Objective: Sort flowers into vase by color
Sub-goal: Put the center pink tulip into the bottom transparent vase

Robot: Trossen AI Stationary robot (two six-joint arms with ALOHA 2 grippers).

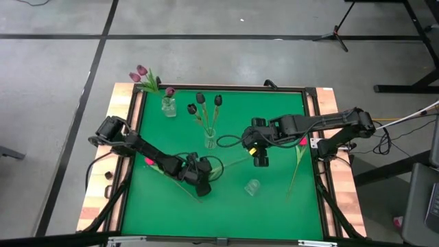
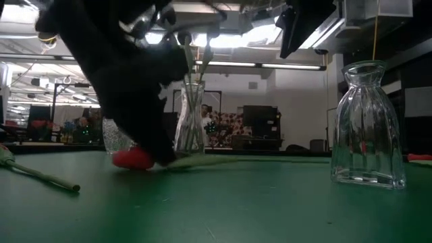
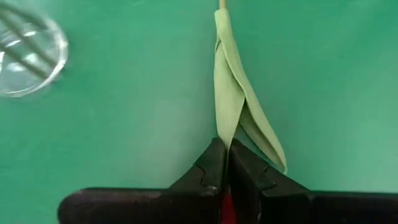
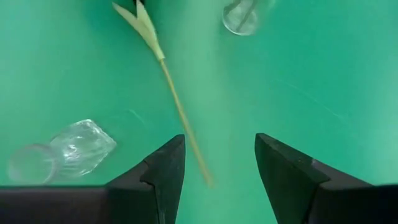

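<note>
A pink-red tulip lies on the green table, its red head [image 2: 133,158] down on the mat. Its pale leaf [image 3: 239,106] and thin stem [image 4: 180,118] run toward my right gripper. My left gripper [image 3: 224,146] [image 1: 202,175] is shut on it near the head. My right gripper [image 4: 217,146] [image 1: 260,159] hangs open above the stem's free end and touches nothing. An empty glass vase [image 1: 252,186] [image 2: 368,128] stands near the table's near side. The middle vase [image 1: 210,140] holds dark maroon tulips. A far-left vase [image 1: 168,106] holds three mauve ones. My left gripper pinches the tulip between its two fingers at the upper part of the leaf, just ahead of the red head [image 3: 227,208], which shows behind the fingertips. The fingers lie along the stem. The head rests on the table and the stem points away from the gripper.
Another pink-red tulip [image 1: 300,154] lies by the table's right edge. A third has its head [image 1: 147,161] under my left arm and its stem [image 2: 40,174] toward the near side. Mauve tulips [image 1: 142,74] stand in a vase at the far-left corner. The wooden frame [image 1: 130,103] borders the mat.
</note>
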